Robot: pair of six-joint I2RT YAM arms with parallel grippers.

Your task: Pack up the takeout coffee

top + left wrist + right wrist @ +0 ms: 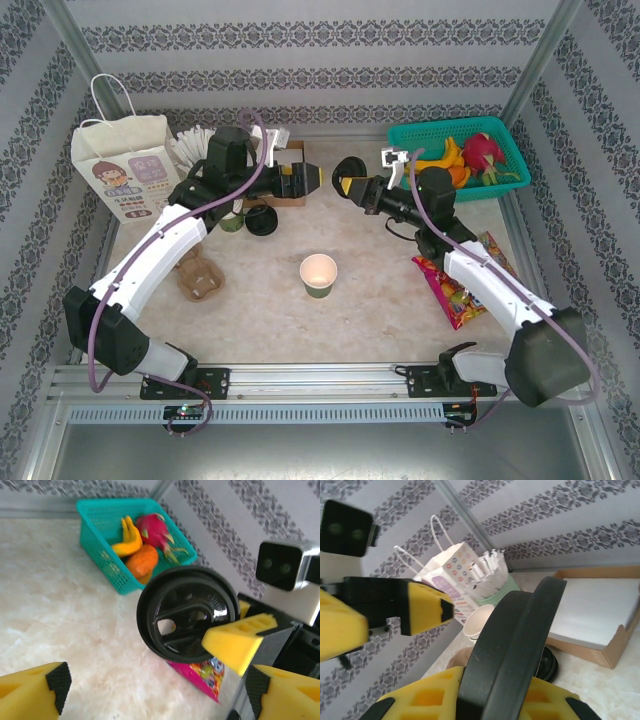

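The takeout coffee cup (318, 275), olive-green on the side, stands upright and lidless at the middle of the table. Its round black lid (185, 615) is up in the air, on edge, with my right gripper (347, 187) shut on its rim. In the right wrist view the lid (515, 645) stands between the yellow fingers (420, 700). My left gripper (316, 180) faces it from a short way off, open and empty. Its two pads (57, 680) stand wide apart at about the lid's height.
A white paper bag (125, 170) stands at the back left, with a pale green cup of sticks (492, 580) and stacked cream cups (480, 622) beside it. Nearby are a cardboard box (290, 160), a spare black lid (262, 220) and a brown cup carrier (198, 275). A teal fruit basket (440, 128) and a snack bag (460, 290) lie to the right.
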